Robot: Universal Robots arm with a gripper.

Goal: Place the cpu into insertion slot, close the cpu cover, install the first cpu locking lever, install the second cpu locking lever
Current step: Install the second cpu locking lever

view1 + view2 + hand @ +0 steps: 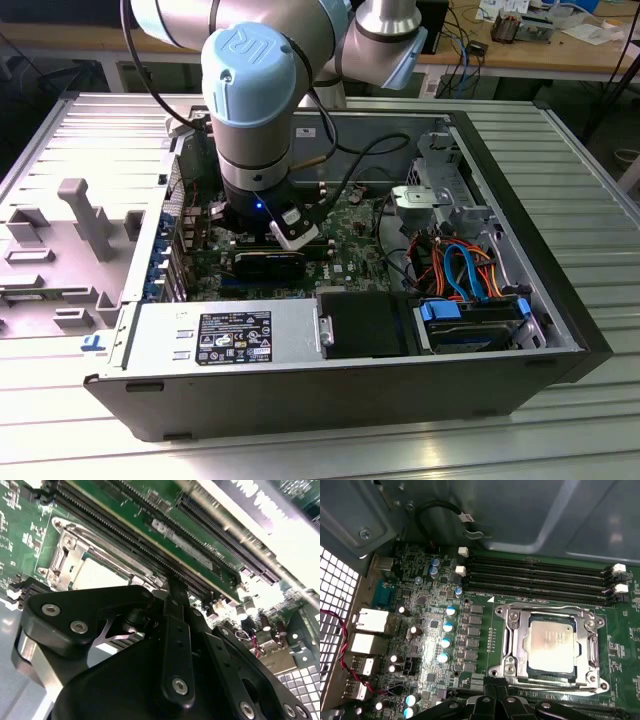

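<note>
While the cpu (551,642) sits framed under the cpu cover (520,645), the gripper (495,692) hovers closed beside its edge.

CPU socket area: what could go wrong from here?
1. The gripper sits low at the edge of the insertion slot, right beside the cpu cover; a small lateral slip could scrape the frame or the motherboard.
2. The cpu lies under the cover's window; any push on the frame could load it unevenly.
3. The memory slots run close alongside, so a wide sweep could catch their white latches.
</note>
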